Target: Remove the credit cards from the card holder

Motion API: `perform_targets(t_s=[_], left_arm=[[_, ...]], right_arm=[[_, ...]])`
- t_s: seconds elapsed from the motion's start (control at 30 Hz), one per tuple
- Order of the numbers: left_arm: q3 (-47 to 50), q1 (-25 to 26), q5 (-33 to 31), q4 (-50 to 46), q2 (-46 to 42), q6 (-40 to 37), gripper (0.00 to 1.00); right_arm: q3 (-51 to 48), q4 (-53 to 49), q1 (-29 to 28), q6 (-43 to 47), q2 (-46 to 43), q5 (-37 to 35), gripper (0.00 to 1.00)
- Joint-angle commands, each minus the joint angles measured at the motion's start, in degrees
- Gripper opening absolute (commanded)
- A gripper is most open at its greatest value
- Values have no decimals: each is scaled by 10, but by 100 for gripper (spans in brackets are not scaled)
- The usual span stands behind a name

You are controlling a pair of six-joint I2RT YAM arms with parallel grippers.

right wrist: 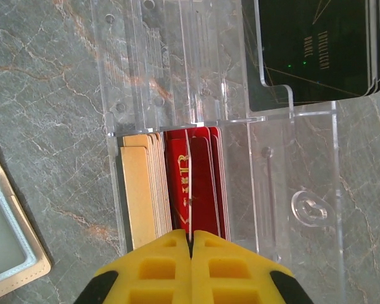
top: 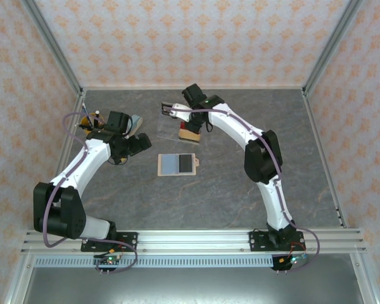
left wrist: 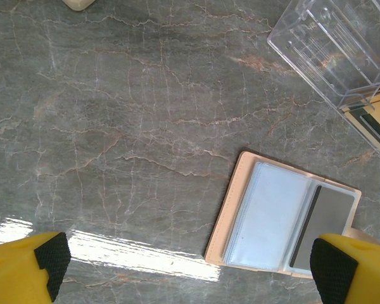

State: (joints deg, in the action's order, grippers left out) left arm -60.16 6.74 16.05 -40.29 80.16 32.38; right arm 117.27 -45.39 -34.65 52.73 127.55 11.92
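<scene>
Card holder: You have the card holder (top: 178, 164) lying open and flat mid-desk (top: 240, 190), nearer the arm bases than either gripper.
Long axis: In the top view it runs left to right, with the blue-grey panel on the left and the closing tab on the right edge.
Card inside: A dark card (left wrist: 323, 225) sits in the tab-side pocket. The other clear pocket looks empty to me.
Left gripper: Your left gripper (left wrist: 191, 261) is spread fully open and carries nothing. It hangs just left of and beyond the holder, whose tab end lies under its right finger in the wrist view.
Clear tray: The clear tray (left wrist: 329, 44) stands beyond the holder, stacked with tan cards (right wrist: 142, 190), red cards (right wrist: 199, 171) and black cards (right wrist: 316, 50).
Right gripper: Your right gripper (right wrist: 190, 244) is pressed closed above the red stack. I cannot tell whether a card edge is pinched between its pads.
Nearer arm: By my judgement the left gripper is nearer and free. Bring it rightward and toward the bases, across the holder's short side, to reach the dark card.
</scene>
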Motion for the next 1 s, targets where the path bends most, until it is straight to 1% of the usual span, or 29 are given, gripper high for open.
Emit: perform_targets(t_s=[0.0,0.43,0.5,0.67,0.83,0.97], left_arm=[[1,-4,1,-9,9,-14,100],[1,-3,3,-8,14,-14,100],[1,-4,3,-8,15,-14,100],[2,-4,6,-8,15,-14,100],[2,-3,7,-8,15,-14,100],[3,-4,9,-8,14,-14,100]], right_arm=[[25,-20,3,12,13,-11,0],[54,-65,4,39,42,-30,0],[59,-68,3,38,46,-28,1],[79,-66,3,20,55,-23,9],[88,-48,3,0,55,-26,13],[90,-40,4,-10,58,-43,21]])
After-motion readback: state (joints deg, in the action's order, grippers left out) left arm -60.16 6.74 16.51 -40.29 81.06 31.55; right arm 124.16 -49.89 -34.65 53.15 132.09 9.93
